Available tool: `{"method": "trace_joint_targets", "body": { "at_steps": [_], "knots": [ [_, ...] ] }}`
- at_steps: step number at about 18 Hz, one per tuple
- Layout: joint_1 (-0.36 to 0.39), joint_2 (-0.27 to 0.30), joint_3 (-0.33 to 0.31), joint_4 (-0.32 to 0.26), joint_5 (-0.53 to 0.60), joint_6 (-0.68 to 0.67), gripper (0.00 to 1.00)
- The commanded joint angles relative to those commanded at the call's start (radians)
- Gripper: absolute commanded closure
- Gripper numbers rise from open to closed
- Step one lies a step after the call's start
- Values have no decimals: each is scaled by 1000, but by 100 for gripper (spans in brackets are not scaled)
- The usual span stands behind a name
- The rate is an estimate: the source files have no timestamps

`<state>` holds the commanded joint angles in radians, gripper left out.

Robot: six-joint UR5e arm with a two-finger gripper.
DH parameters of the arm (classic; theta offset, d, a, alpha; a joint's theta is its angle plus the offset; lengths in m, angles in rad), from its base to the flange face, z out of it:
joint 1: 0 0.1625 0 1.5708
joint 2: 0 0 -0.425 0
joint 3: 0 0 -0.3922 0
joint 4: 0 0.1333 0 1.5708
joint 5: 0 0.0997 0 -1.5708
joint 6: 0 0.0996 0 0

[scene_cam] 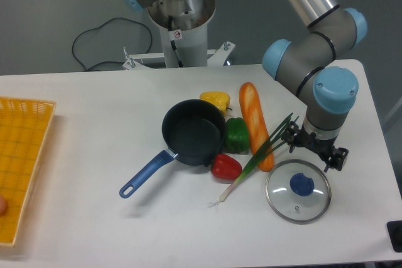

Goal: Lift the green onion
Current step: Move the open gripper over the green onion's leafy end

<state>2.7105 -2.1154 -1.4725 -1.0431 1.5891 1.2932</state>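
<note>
Beside the claw (312, 147), the green onion (254, 160) lies untouched.

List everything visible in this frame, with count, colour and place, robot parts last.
green onion: 1, white to dark green, lying across the bread
bread loaf: 1, orange, centre right
green pepper: 1, right of the pan
red pepper: 1, below the pan
yellow pepper: 1, behind the pan
pan: 1, dark with blue handle, centre
glass lid: 1, blue knob, front right
basket: 1, yellow, left edge
gripper: 1, black, by the onion's leaves; jaws open
</note>
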Motion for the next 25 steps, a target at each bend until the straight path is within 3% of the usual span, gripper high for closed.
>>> {"method": "trace_joint_targets", "body": {
  "at_steps": [12, 17, 25],
  "knots": [
    [32, 34, -176, 58, -1, 9, 0],
    [49, 55, -199, 55, -5, 12, 0],
    [9, 83, -219, 52, -12, -2, 0]
  ]
}}
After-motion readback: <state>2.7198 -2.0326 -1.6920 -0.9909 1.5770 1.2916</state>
